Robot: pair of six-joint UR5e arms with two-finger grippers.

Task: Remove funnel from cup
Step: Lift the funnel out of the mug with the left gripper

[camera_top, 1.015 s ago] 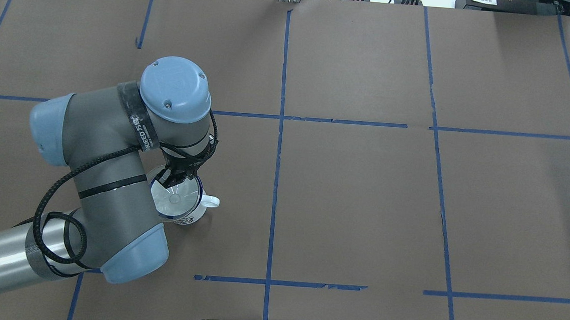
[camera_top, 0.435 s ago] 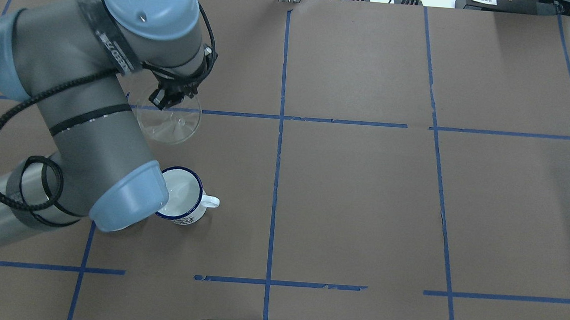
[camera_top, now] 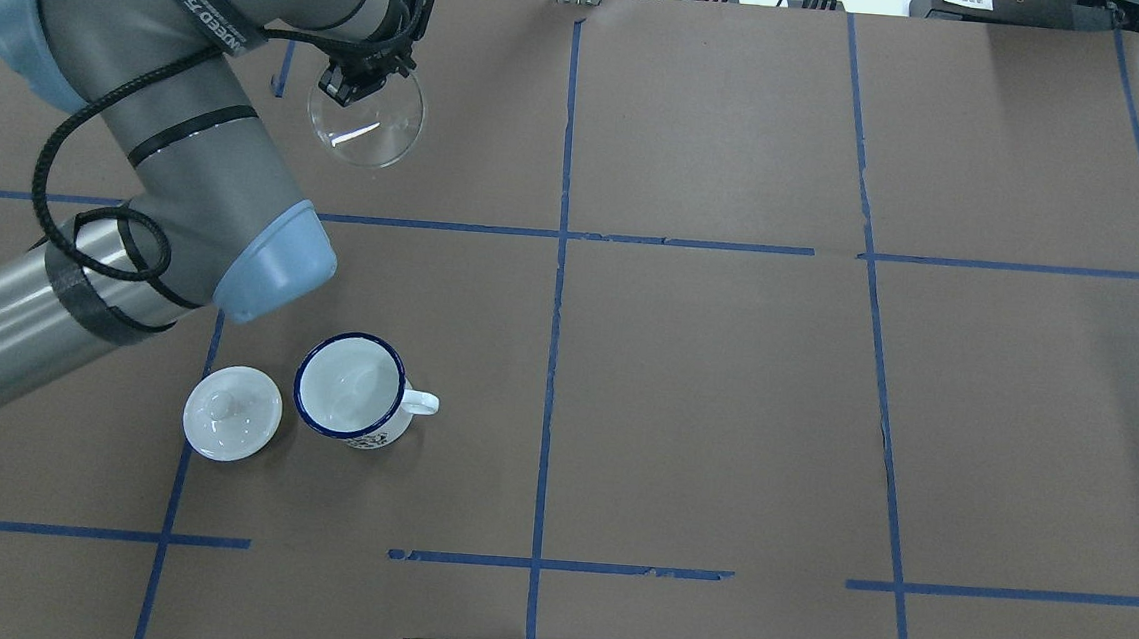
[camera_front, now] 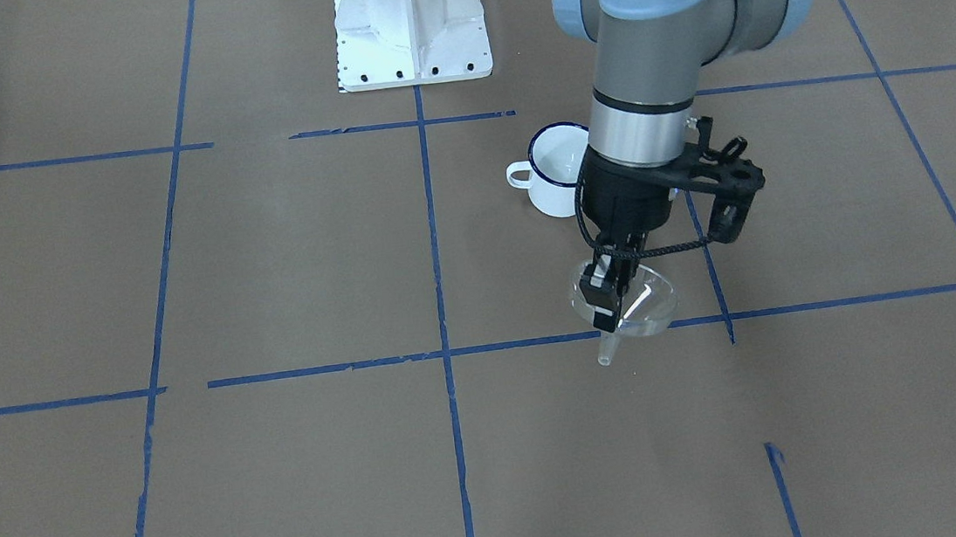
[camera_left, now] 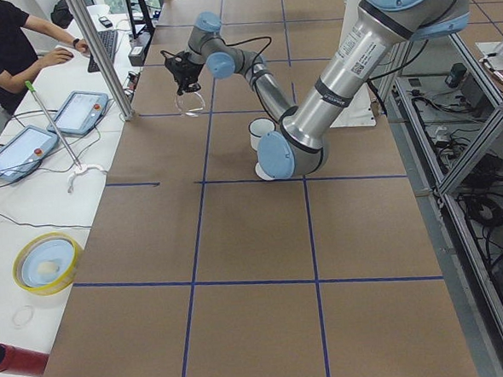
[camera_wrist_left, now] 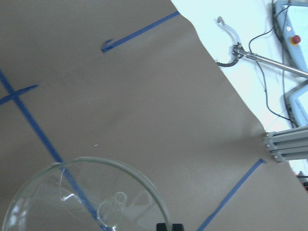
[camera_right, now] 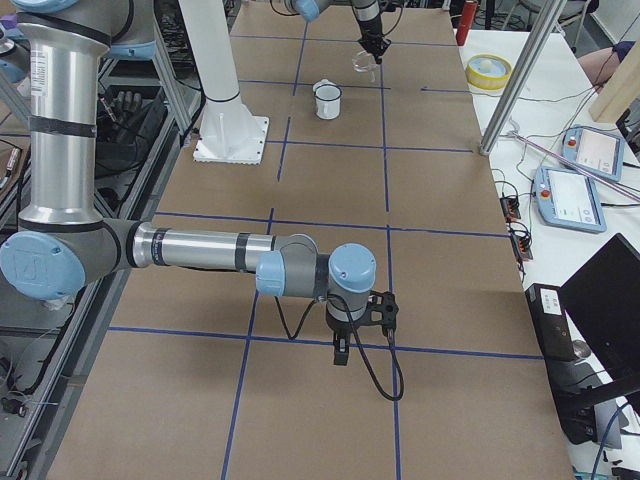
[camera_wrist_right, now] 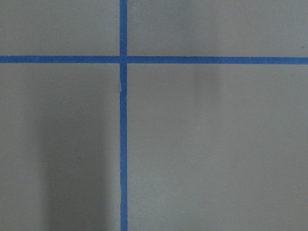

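My left gripper (camera_top: 343,89) is shut on the rim of the clear plastic funnel (camera_top: 372,130) and holds it in the air over the far left part of the table, spout down. It shows the same way in the front view, gripper (camera_front: 603,296) and funnel (camera_front: 644,305). The left wrist view shows the funnel (camera_wrist_left: 86,197) from above. The white mug with a blue rim (camera_top: 352,388) stands apart, nearer the robot, with nothing in it; it also shows in the front view (camera_front: 555,172). My right gripper (camera_right: 340,352) hangs low over the table far to the right; it is open.
A white knobbed lid (camera_top: 232,413) lies just left of the mug. Blue tape lines cross the brown table cover. The robot's white base plate (camera_front: 411,29) is at the near edge. A yellow bowl (camera_left: 47,262) and an operator (camera_left: 8,45) are beyond the far edge.
My left gripper has lifted the funnel out of the mug and carried it away from the robot to the far left. The arm has cleared the lid, which now shows.
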